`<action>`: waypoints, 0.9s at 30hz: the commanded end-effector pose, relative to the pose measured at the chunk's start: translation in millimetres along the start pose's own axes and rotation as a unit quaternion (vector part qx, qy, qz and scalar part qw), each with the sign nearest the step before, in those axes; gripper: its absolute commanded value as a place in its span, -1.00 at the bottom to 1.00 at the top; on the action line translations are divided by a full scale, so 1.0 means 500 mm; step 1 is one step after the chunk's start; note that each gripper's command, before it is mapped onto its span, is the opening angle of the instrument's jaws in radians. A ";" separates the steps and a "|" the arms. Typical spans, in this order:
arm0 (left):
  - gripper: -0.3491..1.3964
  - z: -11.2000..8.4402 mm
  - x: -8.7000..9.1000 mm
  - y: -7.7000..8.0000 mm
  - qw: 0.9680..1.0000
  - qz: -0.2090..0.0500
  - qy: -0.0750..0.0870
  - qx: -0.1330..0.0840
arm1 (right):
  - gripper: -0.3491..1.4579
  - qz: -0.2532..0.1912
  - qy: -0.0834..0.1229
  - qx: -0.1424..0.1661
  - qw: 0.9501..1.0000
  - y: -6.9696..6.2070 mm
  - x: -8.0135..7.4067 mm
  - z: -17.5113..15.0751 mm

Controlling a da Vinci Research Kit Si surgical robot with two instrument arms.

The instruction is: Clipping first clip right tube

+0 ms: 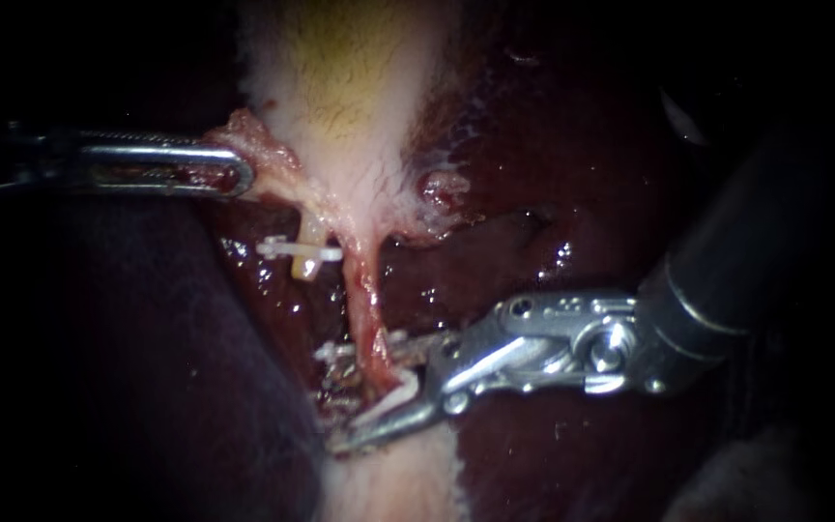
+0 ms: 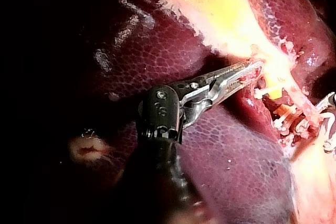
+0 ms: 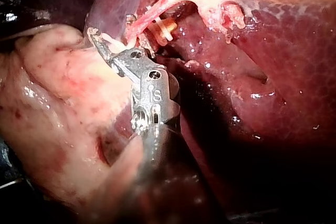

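Note:
The right tube [image 1: 364,309] is a pink strand running down from the pale gallbladder [image 1: 350,77]. My right instrument [image 1: 371,396] comes in from the right and its open jaws straddle the tube's lower end, with a white clip [image 1: 396,391] showing between them. In the right wrist view the same jaws [image 3: 105,45] stand at the pink tube [image 3: 143,22]. My left instrument [image 1: 236,176] is shut on ragged tissue at the gallbladder's neck, also seen in its own view [image 2: 252,71]. The short yellowish left tube [image 1: 309,232] carries a white clip [image 1: 297,251].
Dark red liver [image 1: 553,193] lies to the right of and behind the tubes, wet and glistening. A pale fatty band [image 1: 388,483] continues below the right instrument's jaws. A dark purple lobe [image 1: 147,367] fills the lower left.

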 end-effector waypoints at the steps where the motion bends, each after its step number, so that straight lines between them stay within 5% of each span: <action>1: -1.00 0.0000 -0.0001 0.0000 1.000 0.000 0.000 0.000 | -0.13 -0.001 -0.001 0.001 1.000 0.0001 -0.0007 0.0000; 16: -1.00 0.0001 -0.0002 -0.0001 1.000 0.000 0.000 0.000 | -0.30 0.005 -0.003 0.002 1.000 0.0009 -0.0015 0.0004; 27: -1.00 0.0001 -0.0003 -0.0001 1.000 0.000 0.000 0.000 | -0.76 0.023 -0.007 -0.001 1.000 0.0015 -0.0018 -0.0009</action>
